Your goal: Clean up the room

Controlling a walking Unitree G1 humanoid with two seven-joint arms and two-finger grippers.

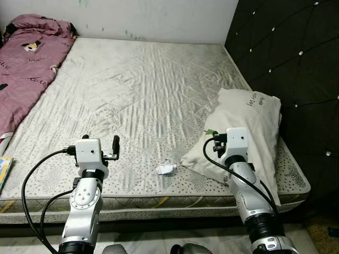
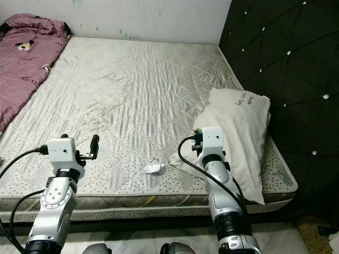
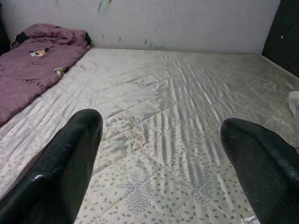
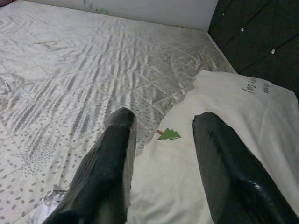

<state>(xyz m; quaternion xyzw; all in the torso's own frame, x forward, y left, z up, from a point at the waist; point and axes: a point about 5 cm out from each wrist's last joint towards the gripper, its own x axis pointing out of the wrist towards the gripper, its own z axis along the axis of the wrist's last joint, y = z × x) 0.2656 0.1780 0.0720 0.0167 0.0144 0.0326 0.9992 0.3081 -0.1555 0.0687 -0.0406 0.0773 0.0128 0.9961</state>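
A small crumpled white wrapper lies on the bare quilted mattress near its front edge. To its right, a white pillow with a green tree print rests tilted against the corner. My left gripper hovers open over the front left of the mattress, left of the wrapper, with nothing between its fingers. The right gripper is open too, above the pillow's near-left edge.
A purple blanket is bunched along the mattress's far left side. A black tufted headboard rises on the right. A colourful book lies on the bed at far left. A pale wall closes the far side.
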